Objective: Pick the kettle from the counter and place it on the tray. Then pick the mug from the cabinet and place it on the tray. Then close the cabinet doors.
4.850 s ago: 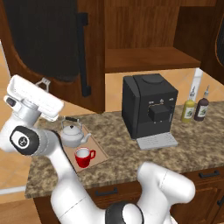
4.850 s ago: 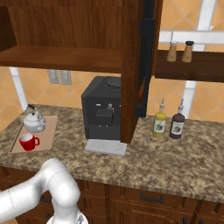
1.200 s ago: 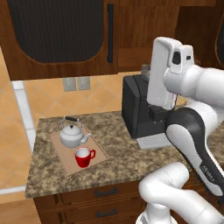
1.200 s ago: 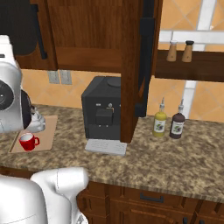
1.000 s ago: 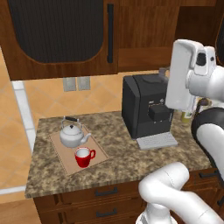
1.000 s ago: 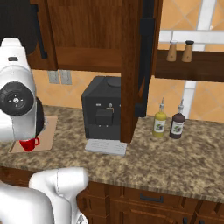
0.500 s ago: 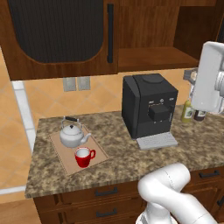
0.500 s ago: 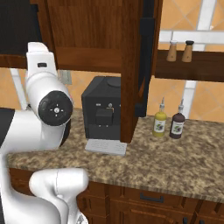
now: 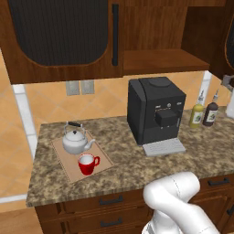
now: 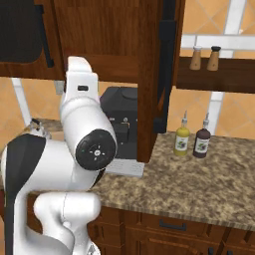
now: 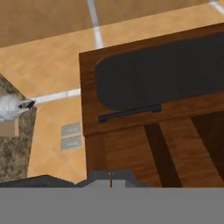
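Two of the three jobs look settled: the kettle (image 9: 76,140) and the mug (image 9: 87,163) both stand on the tray (image 9: 66,167), the mug just in front of the kettle, on the left part of the surface (image 9: 114,171). What remains, I judge, is shutting the cabinet doors. The left door (image 9: 59,39) already lies flat against the cabinet front, its black bar handle (image 9: 115,34) at its right edge. The right door (image 10: 160,69) stands swung out, seen nearly edge-on in the right base view, and the cabinet shelf (image 9: 160,61) above the coffee machine (image 9: 154,114) is open to view.

To finish well, the pincer should get behind the outer face of the open right door, near its free edge, and push it along its hinge arc. A push near the hinge would need more force and could slip. The sweep should pass above the coffee machine and the two bottles (image 9: 204,111) beside it.

The arm rises from the base and swings over to the right side of the scene; its white upper link (image 10: 82,117) fills the left of the right base view. The hand camera looks at the closed left door, rolled sideways, with the kettle at the far left edge. The pincer's jaws are together and hold nothing.
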Robot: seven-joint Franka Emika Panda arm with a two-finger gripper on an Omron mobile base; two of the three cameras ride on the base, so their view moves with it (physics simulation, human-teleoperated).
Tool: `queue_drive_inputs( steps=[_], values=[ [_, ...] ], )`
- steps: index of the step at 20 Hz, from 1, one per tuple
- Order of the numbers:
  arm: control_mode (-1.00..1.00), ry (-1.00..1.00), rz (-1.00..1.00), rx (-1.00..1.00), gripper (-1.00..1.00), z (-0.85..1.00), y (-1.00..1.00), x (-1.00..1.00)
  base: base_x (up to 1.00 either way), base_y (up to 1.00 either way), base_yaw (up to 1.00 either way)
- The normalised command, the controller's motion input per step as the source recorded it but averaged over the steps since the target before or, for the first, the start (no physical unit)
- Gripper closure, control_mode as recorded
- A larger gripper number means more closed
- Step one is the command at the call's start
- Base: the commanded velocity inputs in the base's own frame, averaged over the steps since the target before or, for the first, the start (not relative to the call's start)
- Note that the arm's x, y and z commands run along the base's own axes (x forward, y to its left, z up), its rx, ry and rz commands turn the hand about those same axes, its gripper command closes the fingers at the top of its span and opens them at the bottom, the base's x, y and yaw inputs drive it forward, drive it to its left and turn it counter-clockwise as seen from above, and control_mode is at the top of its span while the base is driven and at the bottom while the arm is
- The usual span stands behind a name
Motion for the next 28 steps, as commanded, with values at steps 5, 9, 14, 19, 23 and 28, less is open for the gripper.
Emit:
queue_drive_inputs(
  steps=[5, 9, 14, 19, 23, 28],
  values=[
    [-1.0, -0.05, 0.0, 0.05, 1.0, -0.09, -1.0, -0.68, 0.0, 0.0, 0.0],
    [-1.0, -0.02, 0.0, 0.0, 1.0, -0.17, -0.96, -0.81, 0.0, 0.0, 0.0],
    [-1.0, 0.0, 0.0, 0.01, 1.0, -0.18, -0.78, -0.5, 0.0, 0.0, 0.0],
    [-1.0, 0.0, 0.0, 0.03, 1.0, -0.04, -0.67, -0.03, 0.0, 0.0, 0.0],
    [-1.0, 0.01, 0.0, 0.0, 1.0, -0.29, -0.81, 0.15, 0.0, 0.0, 0.0],
    [-1.0, 0.0, 0.0, 0.0, 1.0, -0.56, -0.82, 0.5, 0.0, 0.0, 0.0]
  ],
)
